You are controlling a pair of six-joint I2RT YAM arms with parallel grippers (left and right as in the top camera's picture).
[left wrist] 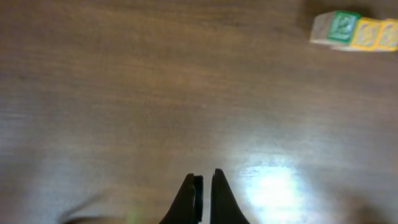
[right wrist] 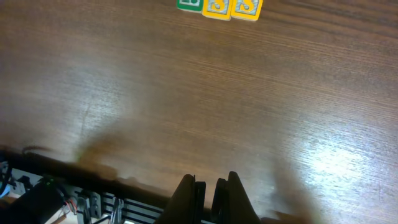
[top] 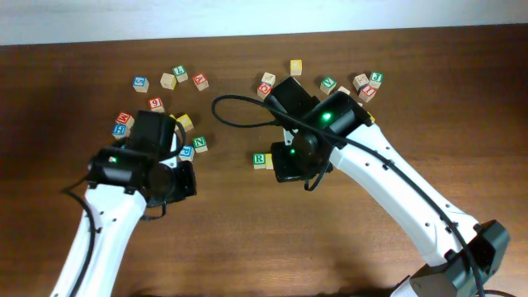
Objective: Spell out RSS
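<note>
The green-faced "R" cube (top: 260, 159) lies at mid-table with a yellow-faced cube (top: 270, 162) touching its right side. The right wrist view shows the green cube (right wrist: 188, 3) and two yellow "S" cubes (right wrist: 216, 7) (right wrist: 246, 7) side by side in one row. The same row shows in the left wrist view (left wrist: 357, 31) at the top right. In the overhead view my right gripper (top: 289, 167) covers the second yellow cube. Its jaws (right wrist: 208, 186) are shut and empty, well back from the row. My left gripper (top: 183, 177) (left wrist: 203, 183) is shut and empty over bare wood, left of the row.
A green "N" cube (top: 200, 144), a blue cube (top: 186, 152) and a yellow cube (top: 185, 123) lie by the left arm. More cubes lie at the back left (top: 169, 80), far left (top: 124, 124) and back right (top: 367, 82). A black cable (top: 227, 111) runs over the right arm and loops out to its left.
</note>
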